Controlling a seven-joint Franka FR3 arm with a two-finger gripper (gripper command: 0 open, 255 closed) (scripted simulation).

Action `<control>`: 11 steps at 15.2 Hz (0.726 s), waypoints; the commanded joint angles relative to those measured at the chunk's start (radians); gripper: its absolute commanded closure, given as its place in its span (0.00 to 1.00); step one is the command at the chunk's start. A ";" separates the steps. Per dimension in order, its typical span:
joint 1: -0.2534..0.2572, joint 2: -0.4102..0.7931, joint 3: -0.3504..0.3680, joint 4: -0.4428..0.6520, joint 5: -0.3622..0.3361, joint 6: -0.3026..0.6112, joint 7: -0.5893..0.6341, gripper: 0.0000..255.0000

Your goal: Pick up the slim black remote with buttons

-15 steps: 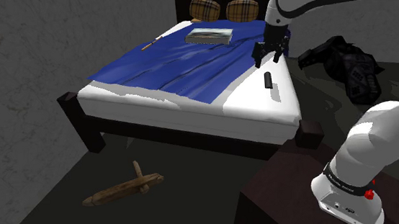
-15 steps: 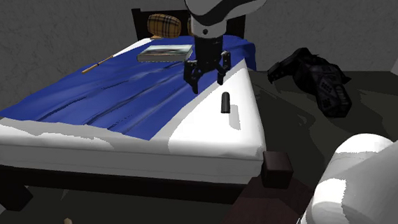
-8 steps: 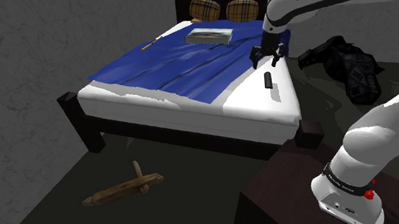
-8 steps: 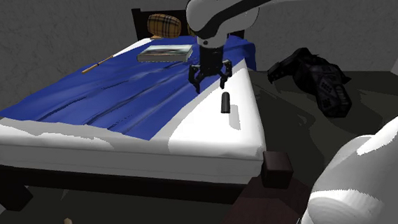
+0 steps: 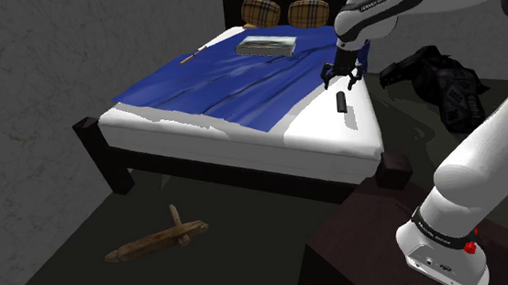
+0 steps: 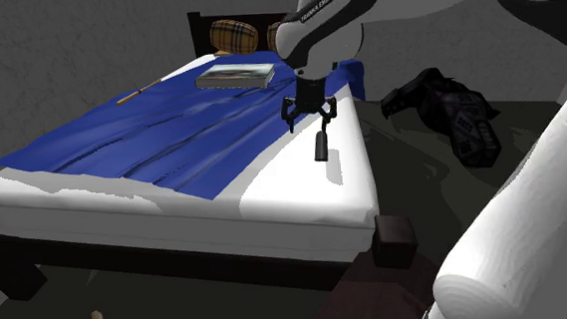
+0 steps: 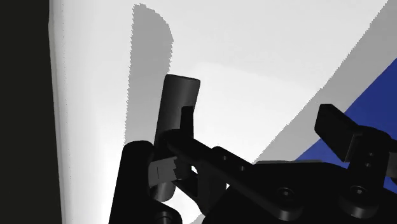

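Jaws open, fingers (image 7: 186,124) well apart, nothing clasped btw them. Black gripper (image 5: 341,74) pointing down, hanging close over the bed (image 5: 236,170), above the bare white sheet (image 5: 320,128) that runs along the bed's long side nearest the stand (image 5: 438,243). Slim black remote (image 5: 341,101) flat on that sheet, nr the bed's side edge, lengthwise w/ the bed, just foot-ward of the gripper. In wrist view, remote partly behind one finger, off to that finger's side rather than centred in the gap; contact cannot be told. Other finger over the sheet, nr the edge of the blue blanket (image 5: 211,85) covering most of the bed. At bed's head: two plaid pillows (image 5: 261,11), w/ a flat grey box (image 5: 267,44) on the blanket just below them. Thin stick (image 5: 191,54) on the blanket by the bed's far side. On the floor, black heap (image 5: 436,78) beside the bed's head end, remote's side. Wooden piece (image 5: 158,240) on the floor past the bed's foot
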 commanded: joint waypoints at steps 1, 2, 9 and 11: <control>-0.019 0.071 -0.023 0.044 0.027 0.020 0.007 0.00; -0.028 0.100 -0.034 0.059 0.040 0.030 0.011 0.00; -0.095 0.285 -0.089 0.163 0.143 0.078 0.032 0.00; -0.096 0.298 -0.087 0.151 0.150 0.102 0.026 0.00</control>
